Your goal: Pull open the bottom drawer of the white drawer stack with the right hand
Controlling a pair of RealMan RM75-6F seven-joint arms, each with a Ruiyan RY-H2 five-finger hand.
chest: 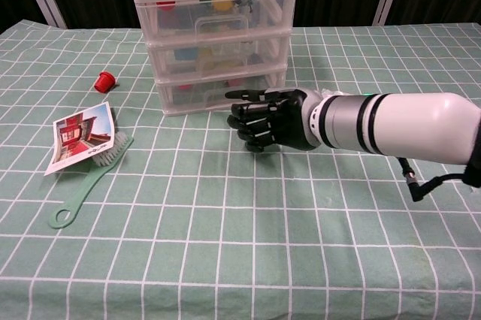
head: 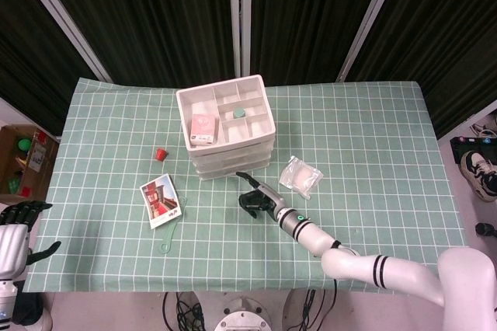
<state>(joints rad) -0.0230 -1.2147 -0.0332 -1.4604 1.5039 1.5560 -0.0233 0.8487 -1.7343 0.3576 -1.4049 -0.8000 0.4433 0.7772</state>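
Note:
The white drawer stack (head: 229, 125) (chest: 214, 34) stands at the middle of the green checked table, all three drawers shut. Its bottom drawer (chest: 222, 89) (head: 237, 169) has a clear front with a handle. My right hand (head: 255, 197) (chest: 267, 119) hovers just in front of that drawer, right of the handle, fingers pointing left and a little curled, with nothing in them. It does not touch the drawer. Beyond the table's near left corner my left hand (head: 19, 226) hangs empty, fingers apart; the chest view does not show it.
A red cap (head: 161, 154) (chest: 105, 80) lies left of the stack. A picture card (head: 161, 199) (chest: 81, 136) rests on a green brush (chest: 86, 185) nearer the front left. A clear plastic bag (head: 300, 175) lies right of the stack. A cardboard box (head: 19, 160) sits off the table's left edge.

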